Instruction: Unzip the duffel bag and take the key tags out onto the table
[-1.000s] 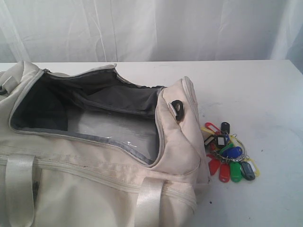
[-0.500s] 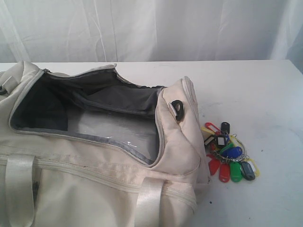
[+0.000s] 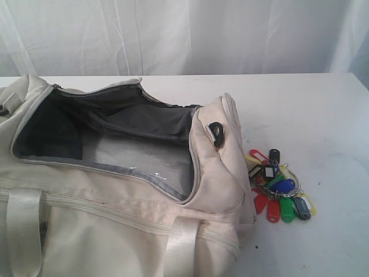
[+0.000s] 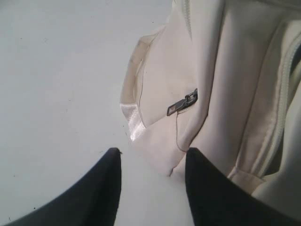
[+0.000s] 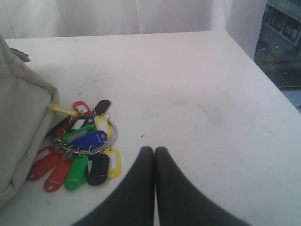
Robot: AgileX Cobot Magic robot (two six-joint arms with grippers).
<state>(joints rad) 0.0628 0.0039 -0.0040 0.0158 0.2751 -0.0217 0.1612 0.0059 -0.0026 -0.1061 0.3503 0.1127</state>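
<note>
Looking finished: duffel bag (image 3: 115,219) unzipped, key tags (image 5: 89,140) lie on the counter (image 5: 197,94) just ahead of your pressed-together right jaws; left jaws spread, empty.

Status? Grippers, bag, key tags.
Left gripper open by duffel bag end. Right gripper shut, empty, near key tags. Bag unzipped; tags out on table beside it. Nothing in the way.

White pleated curtain (image 3: 184,34) fills bg at 12 o'clock, soft even light. Window (image 5: 283,42) beside curtain edge; bldg outside, prob.
</note>
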